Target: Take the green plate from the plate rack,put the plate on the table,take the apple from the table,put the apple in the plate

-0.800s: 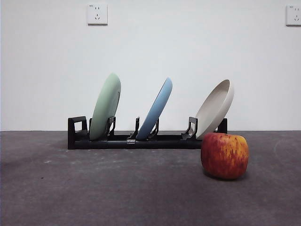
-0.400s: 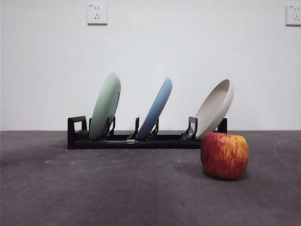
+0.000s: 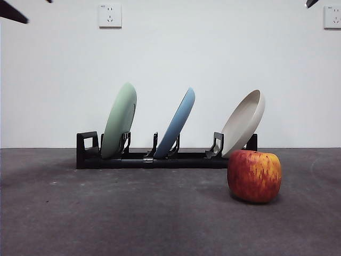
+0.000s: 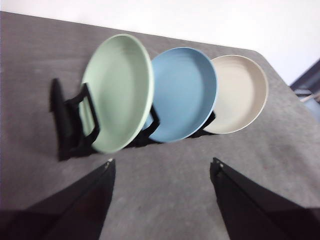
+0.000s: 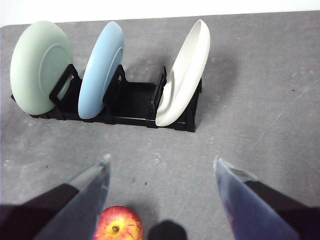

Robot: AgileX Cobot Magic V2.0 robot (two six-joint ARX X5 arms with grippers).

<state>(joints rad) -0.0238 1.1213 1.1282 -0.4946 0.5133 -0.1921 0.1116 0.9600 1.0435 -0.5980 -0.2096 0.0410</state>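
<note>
Beside green plate (image 3: pixel 120 120): blue plate (image 3: pixel 177 124).

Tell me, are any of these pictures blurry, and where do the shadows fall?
Front view: sharp, evenly lit; the apple casts a soft shadow on the table. Left wrist view: slightly soft, the green plate has fuzzy edges. Right wrist view: the plate rack is crisp, the right gripper close and blurred, with a dark shadow beside the apple.

grey table (image 3: pixel 106 224) with plate rack (image 3: pixel 160 159), apple (image 3: pixel 254 176)

Plain white wall (image 3: pixel 213 53), two wall sockets (image 3: pixel 110 16)
</note>
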